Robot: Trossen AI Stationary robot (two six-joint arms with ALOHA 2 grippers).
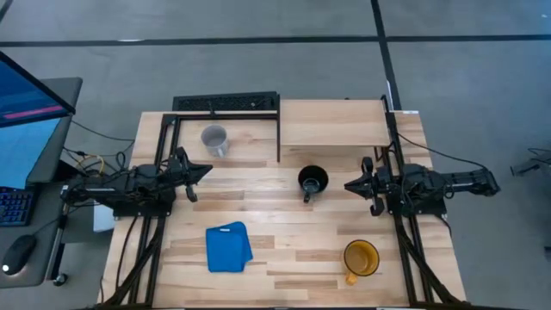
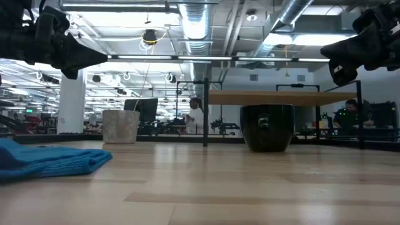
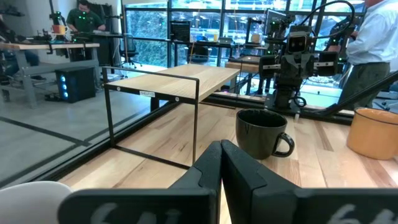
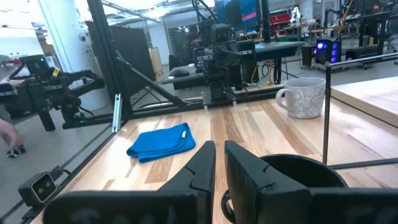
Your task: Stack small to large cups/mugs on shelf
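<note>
A big robot lab: silver pipes (image 2: 194,25) run along the ceiling, desks (image 3: 50,46) hold computers, and more robot arms (image 3: 292,56) stand around.
</note>
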